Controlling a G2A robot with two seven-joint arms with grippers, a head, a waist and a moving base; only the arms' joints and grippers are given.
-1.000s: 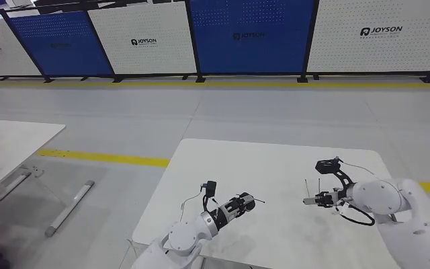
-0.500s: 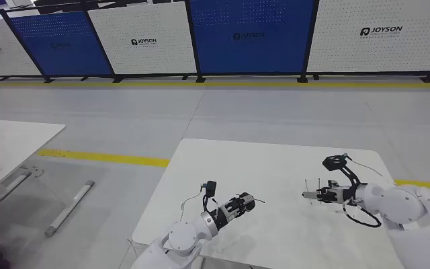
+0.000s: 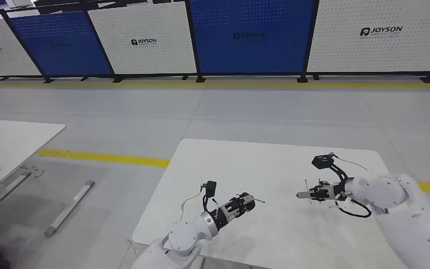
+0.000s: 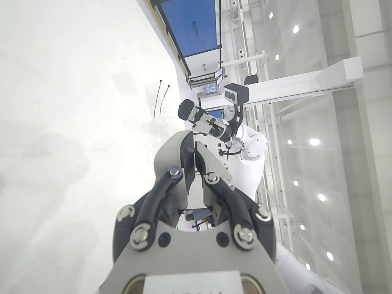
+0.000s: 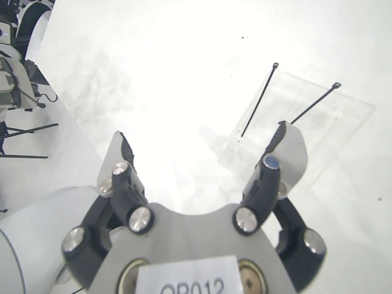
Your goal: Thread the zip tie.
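Beyond the white table (image 3: 269, 168) lies a grey floor (image 3: 201, 114) crossed by a yellow line (image 3: 101, 157). Farther behind the table stand blue and white pegboard panels (image 3: 252, 37). A second table (image 3: 20, 141) sits to its left.

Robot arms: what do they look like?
The left arm and right arm are white and rounded, with thin cables by the wrists. The left gripper and right gripper have grey fingers with black pads, black links, silver screws and a white label.
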